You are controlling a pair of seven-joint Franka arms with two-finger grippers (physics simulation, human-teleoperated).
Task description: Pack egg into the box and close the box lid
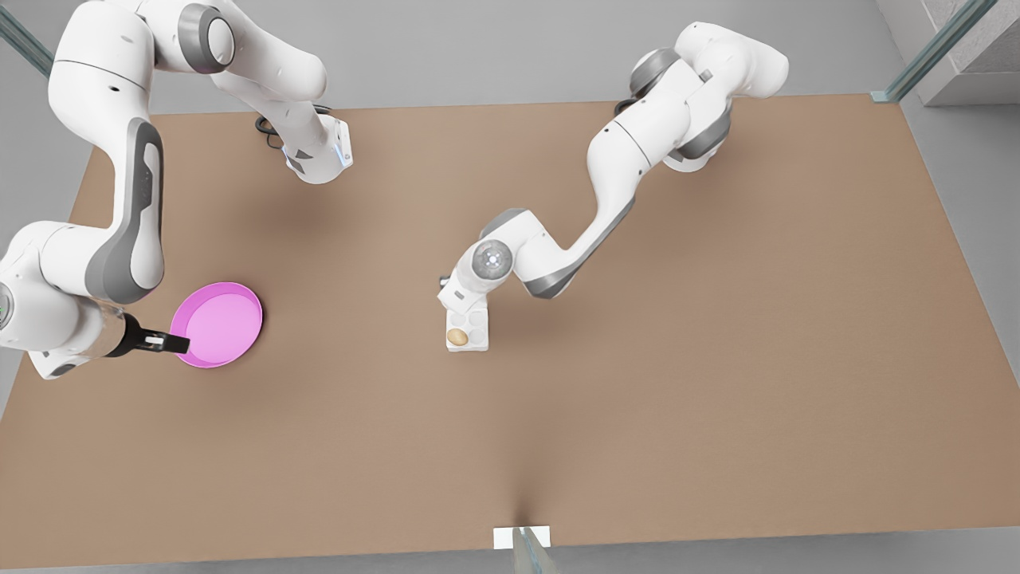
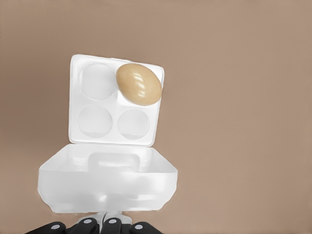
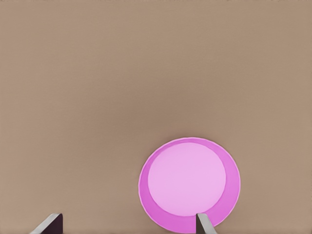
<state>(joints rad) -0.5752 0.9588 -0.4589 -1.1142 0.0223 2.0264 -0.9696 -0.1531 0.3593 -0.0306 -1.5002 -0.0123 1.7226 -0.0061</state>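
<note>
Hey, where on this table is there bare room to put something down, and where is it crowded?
Bare table stretches from the box to the front view's right edge, and between the box and the pink plate. It is crowded at the box, where the left gripper hangs at the box lid and the egg fills one cup, and by the plate under the right gripper.

we see a plain white box [image 2: 113, 105] with a glossy tan-brown egg [image 2: 139, 84] and a translucent white box lid [image 2: 107, 185]. the round plate [image 3: 189, 184] is magenta at the rim, paler pink inside. the table [image 1: 717, 359] is flat brown; the arms are white and grey.
</note>
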